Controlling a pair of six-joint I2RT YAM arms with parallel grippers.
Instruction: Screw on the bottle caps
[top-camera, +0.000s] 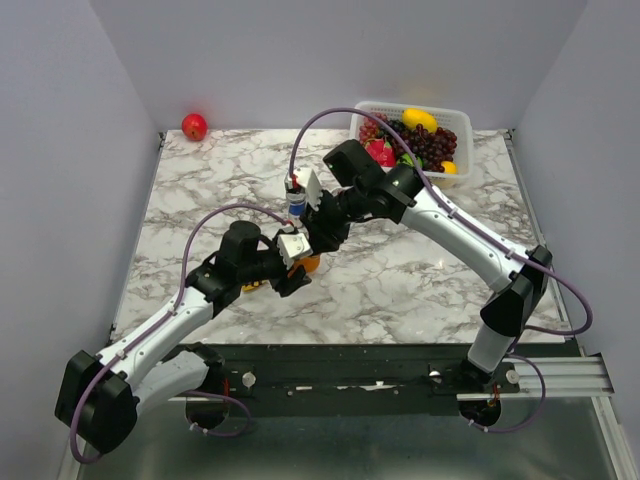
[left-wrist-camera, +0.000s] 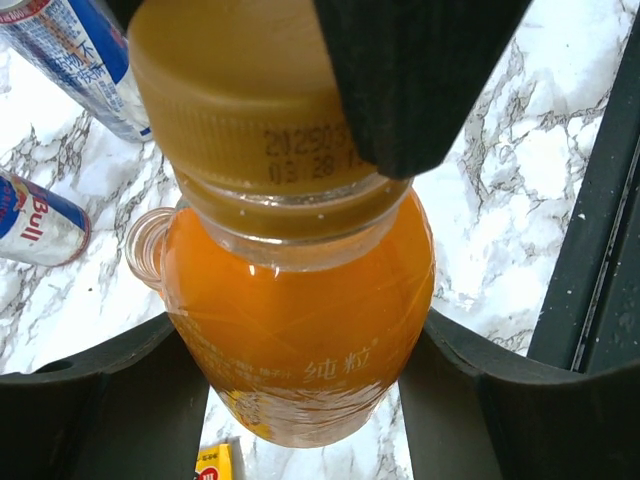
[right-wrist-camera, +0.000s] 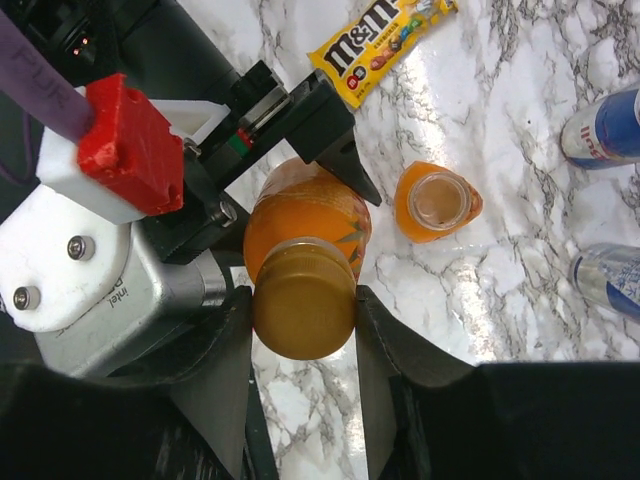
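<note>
A stubby bottle (left-wrist-camera: 300, 300) of orange liquid stands between the pads of my left gripper (left-wrist-camera: 300, 400), which is shut on its body. The bottle's orange-gold cap (right-wrist-camera: 303, 300) sits on its neck. My right gripper (right-wrist-camera: 305, 310) comes down from above and is shut on that cap, one finger (left-wrist-camera: 420, 80) covering part of it. From above, both grippers meet mid-table at the bottle (top-camera: 310, 264). A second orange bottle (right-wrist-camera: 437, 200) stands just beyond with an open, uncapped neck. The other caps and the jar are out of view.
Blue-and-silver drink cans (right-wrist-camera: 605, 130) (right-wrist-camera: 610, 280) lie to one side, also visible as cans (left-wrist-camera: 75, 50) (left-wrist-camera: 35, 220) behind the held bottle. A yellow M&M's packet (right-wrist-camera: 380, 40) lies nearby. A white fruit basket (top-camera: 460, 115) sits back right, a red apple (top-camera: 194, 126) back left.
</note>
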